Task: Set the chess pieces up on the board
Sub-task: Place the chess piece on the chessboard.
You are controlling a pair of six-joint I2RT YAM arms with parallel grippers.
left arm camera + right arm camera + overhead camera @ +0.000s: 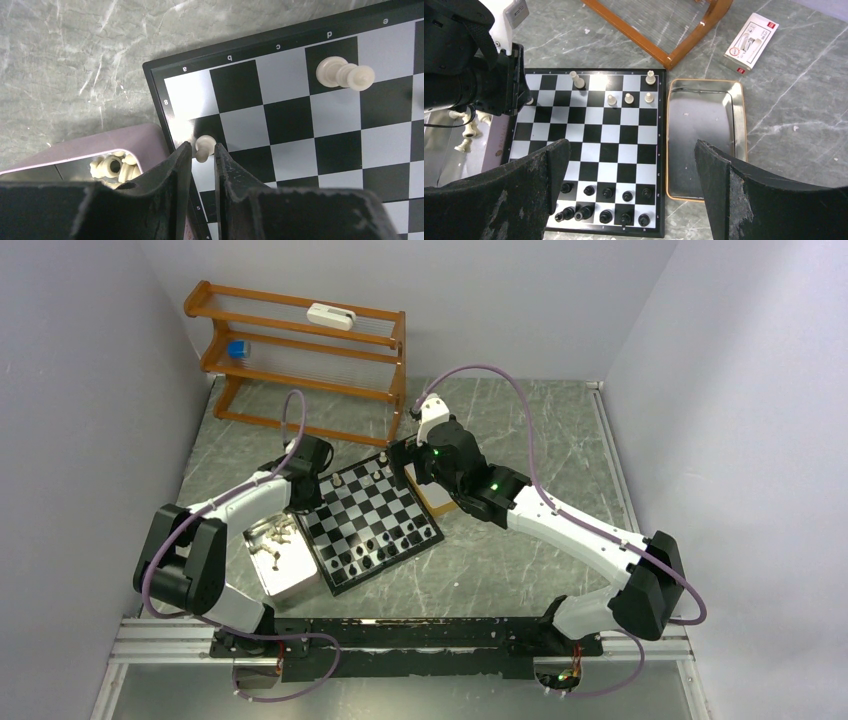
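Note:
The board (372, 523) lies between the arms; it also shows in the left wrist view (290, 120) and the right wrist view (594, 135). My left gripper (203, 147) sits at the board's left edge near the white end. Its jaws are narrowly parted, and a cream pawn (205, 144) stands between the tips on a dark square. A taller cream piece (344, 74) stands on the back row. More cream pieces (629, 98) and two rows of black pieces (606, 192) stand on the board. My right gripper (631, 150) hovers wide open above the board, holding nothing.
A metal tray (300, 585) left of the board holds loose cream pieces (112, 167). An empty metal tray (704, 140) lies along the board's right side. A wooden rack (300, 350) stands at the back left, with a small white box (751, 40) on the table near it.

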